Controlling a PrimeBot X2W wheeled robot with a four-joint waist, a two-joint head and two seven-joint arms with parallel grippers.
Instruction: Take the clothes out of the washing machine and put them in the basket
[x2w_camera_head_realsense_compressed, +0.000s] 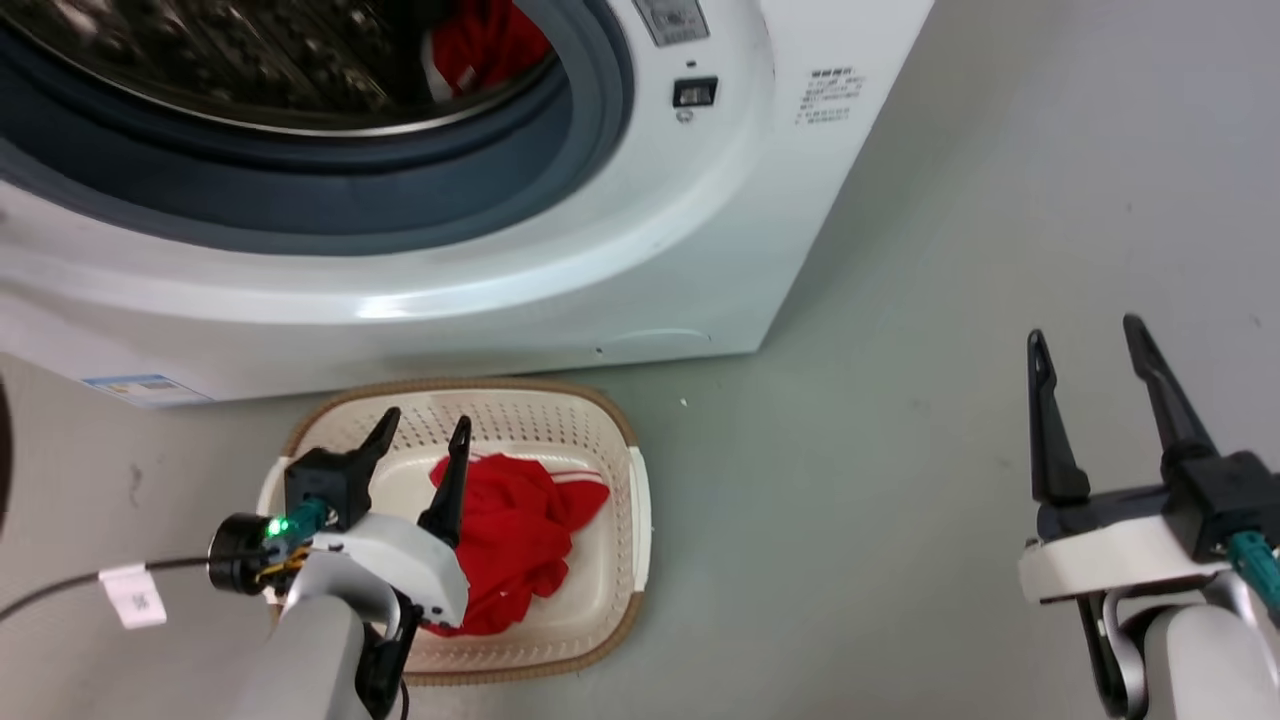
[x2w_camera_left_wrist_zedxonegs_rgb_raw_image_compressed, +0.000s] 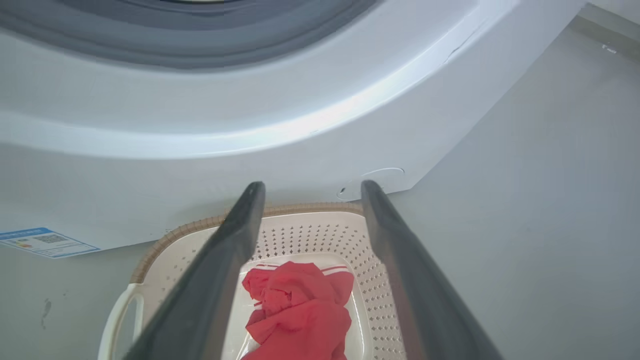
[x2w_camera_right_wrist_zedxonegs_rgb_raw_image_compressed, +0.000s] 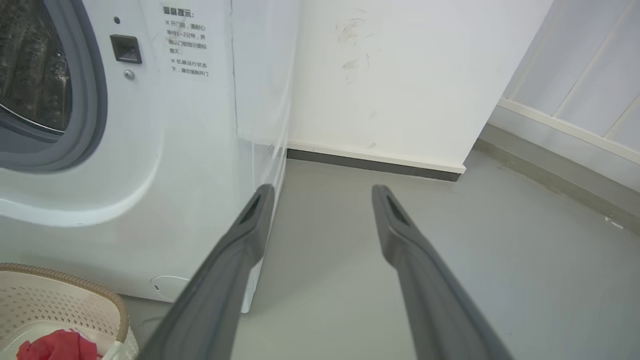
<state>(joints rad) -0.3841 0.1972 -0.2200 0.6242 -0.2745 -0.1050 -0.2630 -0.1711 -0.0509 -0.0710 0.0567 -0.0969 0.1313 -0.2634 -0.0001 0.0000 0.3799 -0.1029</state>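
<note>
Basket (x2w_camera_head_realsense_compressed: 545, 425) on grey floor (x2w_camera_head_realsense_compressed: 900, 470); white wall (x2w_camera_right_wrist_zedxonegs_rgb_raw_image_compressed: 400, 75)

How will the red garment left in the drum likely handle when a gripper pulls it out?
Probably floppy: the red garment lies bunched in the drum, so it should drape from a pinch. Likely light, like the crumpled piece in the basket. It may drag on the grey gasket coming out.

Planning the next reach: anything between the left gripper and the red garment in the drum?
Nothing visible blocks it. The left gripper, open above the basket, sits below the washing machine porthole; the red garment lies inside past the grey gasket, whose lip it must clear.
</note>
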